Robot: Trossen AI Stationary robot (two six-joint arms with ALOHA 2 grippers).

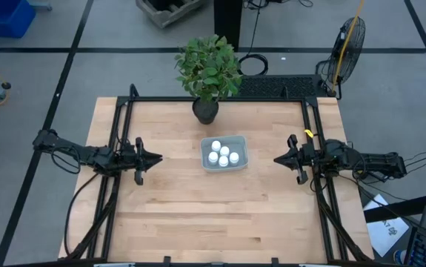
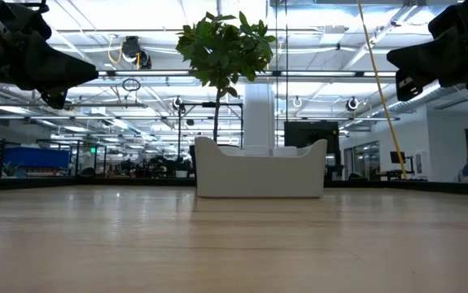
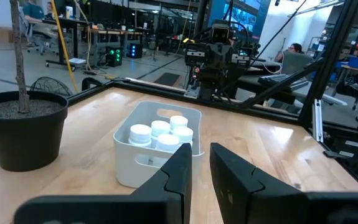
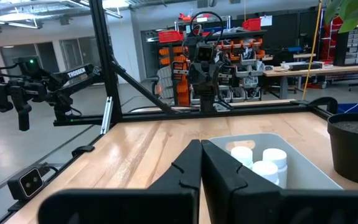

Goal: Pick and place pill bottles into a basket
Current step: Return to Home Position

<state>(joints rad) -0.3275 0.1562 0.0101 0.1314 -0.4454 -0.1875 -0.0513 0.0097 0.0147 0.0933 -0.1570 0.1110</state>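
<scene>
Five pill bottles stand together in the basket at the centre of the wooden table, beside a potted plant. Left gripper: fingers narrowly parted, empty, well apart from the basket. Right gripper: fingers pressed together, empty, opposite. Grey workshop floor surrounds the table.

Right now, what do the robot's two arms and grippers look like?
Both arms are black, slim and jointed, with black cables running along them. The left gripper and the right gripper each end in two dark, wedge-shaped fingers. A small yellow tag shows beside the wrist of the right arm.
</scene>
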